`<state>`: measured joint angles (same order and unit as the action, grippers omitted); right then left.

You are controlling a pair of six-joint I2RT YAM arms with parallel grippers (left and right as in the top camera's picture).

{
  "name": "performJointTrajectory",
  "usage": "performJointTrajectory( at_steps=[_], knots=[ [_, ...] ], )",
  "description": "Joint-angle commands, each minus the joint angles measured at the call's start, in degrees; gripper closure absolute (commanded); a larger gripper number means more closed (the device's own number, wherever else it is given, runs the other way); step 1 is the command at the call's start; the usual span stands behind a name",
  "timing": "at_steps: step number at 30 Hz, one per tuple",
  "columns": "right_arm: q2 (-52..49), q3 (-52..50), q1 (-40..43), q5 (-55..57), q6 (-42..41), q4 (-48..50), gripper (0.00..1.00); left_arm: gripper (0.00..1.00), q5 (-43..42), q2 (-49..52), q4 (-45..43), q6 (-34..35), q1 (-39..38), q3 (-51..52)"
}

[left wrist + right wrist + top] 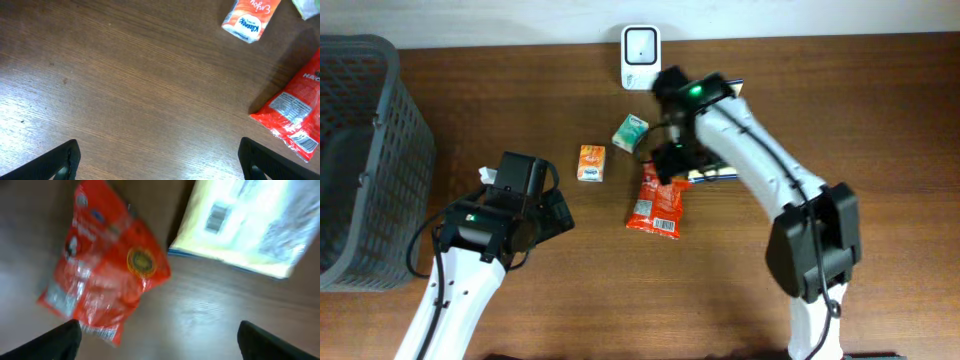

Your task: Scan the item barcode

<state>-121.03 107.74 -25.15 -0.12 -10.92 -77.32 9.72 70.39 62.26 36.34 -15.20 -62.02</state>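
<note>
Red snack bag point(656, 203) lying flat, right gripper point(159, 341) hovering by its top edge, jaws spread and empty, left gripper point(159, 160) well apart from it, likewise spread wide

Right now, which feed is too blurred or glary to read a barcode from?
Right wrist: motion-blurred, the red snack bag smeared, the yellow packet washed out by glare. Left wrist: sharp, Kleenex pack print legible. Overhead: sharp, evenly lit, but labels too small.
</note>
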Motion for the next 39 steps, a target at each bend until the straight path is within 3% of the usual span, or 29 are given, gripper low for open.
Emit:
performJointTrajectory(
  at_steps=[1,4,6,8,9,10,11,12,14,15,19,22,26,30,31,32,33,35,37,39],
  knots=[
    [-0.2,-8.8,4.5,-13.7,8.3,2.2,0.01,0.01,0.6,-0.2,0.0,0.8,0.0,0.0],
    [-0.2,-20.4,8.1,-32.2,6.6,20.2,0.01,0.01,0.6,-0.2,0.0,0.8,0.0,0.0],
    [-0.2,-24.5,9.1,-32.9,-2.1,29.2,0.01,0.01,0.6,-0.2,0.0,0.8,0.0,0.0],
    [-0.2,-25.2,9.1,-32.9,-4.7,33.6,0.03,0.01,0.6,-0.2,0.0,0.8,0.0,0.0],
    [-0.2,-25.2,9.0,-31.8,-4.6,37.6,0.20,0.01,0.6,-0.2,0.0,0.8,0.0,0.0],
    [-0.2,-25.2,9.0,-30.7,-4.6,41.5,0.43,0.01,0.6,-0.2,0.0,0.8,0.0,0.0],
    [-0.2,-25.2,9.0,-30.7,-4.6,43.3,0.87,0.01,0.6,-0.2,0.0,0.8,0.0,0.0],
    [-0.2,-24.9,9.1,-30.7,-4.6,43.7,0.96,0.01,0.6,-0.2,0.0,0.8,0.0,0.0],
    [1.9,-23.8,9.1,-27.9,-4.6,43.2,0.96,0.01,0.6,-0.2,0.0,0.8,0.0,0.0],
    [5.3,-22.8,9.0,-19.8,-4.7,40.9,0.96,0.01,0.6,-0.2,0.0,0.8,0.0,0.0],
    [19.2,-21.0,5.1,22.7,-4.6,28.8,0.96,0.01,0.6,-0.2,0.0,0.8,0.0,0.0],
    [18.7,-21.1,-0.9,40.0,-7.8,24.0,0.96,0.01,0.6,-0.2,0.0,0.8,0.0,0.0],
    [8.3,-22.2,-7.3,40.0,-17.3,24.4,0.96,0.01,0.6,-0.2,0.0,0.8,0.0,0.0],
    [1.4,-22.2,-17.0,39.5,-18.6,27.2,0.96,0.01,0.6,-0.2,0.0,0.8,0.0,0.0],
    [1.5,-20.8,-17.6,38.8,-18.6,26.3,0.89,0.01,0.6,-0.2,0.0,0.8,0.0,0.0],
    [1.5,-18.5,-16.7,37.2,-18.8,24.0,0.74,0.01,0.6,-0.2,0.0,0.8,0.0,0.0],
    [1.8,-13.5,-13.1,32.4,-20.0,18.5,0.38,0.01,0.6,-0.2,0.0,0.8,0.0,0.0],
    [1.8,-7.1,-2.4,16.9,-9.0,10.2,0.26,0.01,0.6,-0.2,0.0,0.8,0.0,0.0],
    [1.6,-9.5,3.8,15.8,-13.4,5.1,0.01,0.01,0.6,-0.2,0.0,0.8,0.0,0.0],
    [1.6,-13.9,8.5,15.7,-16.4,7.0,0.01,0.01,0.6,-0.2,0.0,0.8,0.0,0.0]
  ],
)
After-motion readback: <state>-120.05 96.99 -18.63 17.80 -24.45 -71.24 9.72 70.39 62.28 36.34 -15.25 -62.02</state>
